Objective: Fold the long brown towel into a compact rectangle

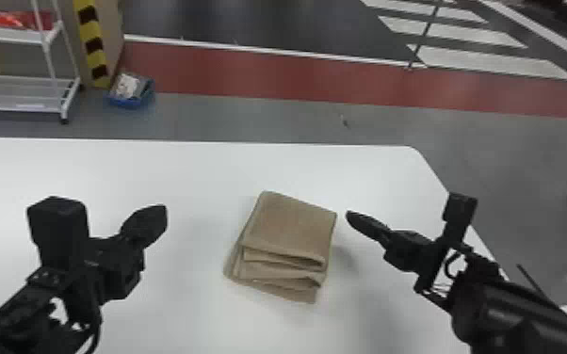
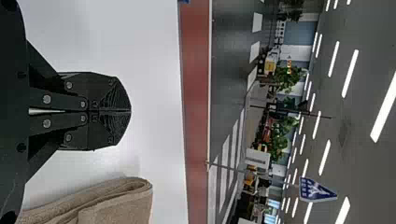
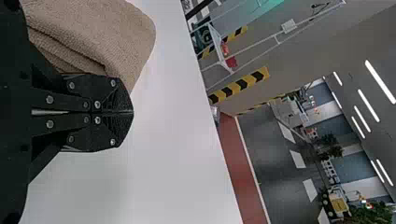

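Left gripper: left of centre, fingers pressed together, holding nothing.
Brown towel: centre, folded into a stack on the white table; lower layers jut out at lower left, so a careless tug could skew them or let the folds spring loose.
Right gripper: right of centre, closed, empty, near the towel; sideways drift could knock the stack crooked.
Blue sign: left wrist view, lower right; white markings, no legible words.

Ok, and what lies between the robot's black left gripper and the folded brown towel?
Bare white tabletop lies between the left gripper and the brown towel, as the head view shows.
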Available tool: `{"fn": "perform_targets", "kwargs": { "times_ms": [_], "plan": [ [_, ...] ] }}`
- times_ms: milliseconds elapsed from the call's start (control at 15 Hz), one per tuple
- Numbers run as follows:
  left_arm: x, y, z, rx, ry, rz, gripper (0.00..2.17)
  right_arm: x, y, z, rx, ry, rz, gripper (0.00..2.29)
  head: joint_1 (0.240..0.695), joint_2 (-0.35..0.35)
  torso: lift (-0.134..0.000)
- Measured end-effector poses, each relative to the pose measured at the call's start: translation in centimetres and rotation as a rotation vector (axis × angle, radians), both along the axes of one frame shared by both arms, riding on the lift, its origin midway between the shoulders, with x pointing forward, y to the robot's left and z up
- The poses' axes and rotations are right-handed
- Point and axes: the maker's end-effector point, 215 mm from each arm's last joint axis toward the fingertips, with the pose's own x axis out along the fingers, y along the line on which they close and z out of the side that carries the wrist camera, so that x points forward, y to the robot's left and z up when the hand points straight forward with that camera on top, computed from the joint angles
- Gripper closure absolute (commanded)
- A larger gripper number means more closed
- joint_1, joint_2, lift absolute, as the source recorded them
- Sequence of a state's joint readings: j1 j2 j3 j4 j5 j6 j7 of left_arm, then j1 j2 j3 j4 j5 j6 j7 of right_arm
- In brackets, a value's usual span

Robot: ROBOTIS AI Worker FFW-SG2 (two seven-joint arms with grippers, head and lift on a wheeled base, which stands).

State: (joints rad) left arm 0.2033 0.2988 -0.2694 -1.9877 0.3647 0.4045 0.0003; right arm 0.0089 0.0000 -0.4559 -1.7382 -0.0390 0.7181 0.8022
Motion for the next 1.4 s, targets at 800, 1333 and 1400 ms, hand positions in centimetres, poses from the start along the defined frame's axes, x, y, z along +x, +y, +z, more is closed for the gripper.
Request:
{"fn": "perform_targets", "kwargs": {
  "times_ms": [800, 1333, 1400],
  "plan": [
    [1.2, 2.1, 0.3, -0.027, -0.020, 0.026, 1.89, 4.2, 6.2, 0.9, -0.050, -0.023, 0.092, 2.13, 0.695, -0.119, -0.125],
    [1.6, 1.2, 0.1, -0.031, -0.017, 0.017, 1.89, -0.3, 0.0, 0.7, -0.084, -0.024, -0.008, 2.13, 0.695, -0.198, -0.125],
    [1.6, 1.1, 0.0, -0.031, -0.017, 0.015, 1.89, -0.4, -0.1, -0.4, -0.078, -0.005, -0.010, 2.13, 0.695, -0.202, -0.125]
  ]
}}
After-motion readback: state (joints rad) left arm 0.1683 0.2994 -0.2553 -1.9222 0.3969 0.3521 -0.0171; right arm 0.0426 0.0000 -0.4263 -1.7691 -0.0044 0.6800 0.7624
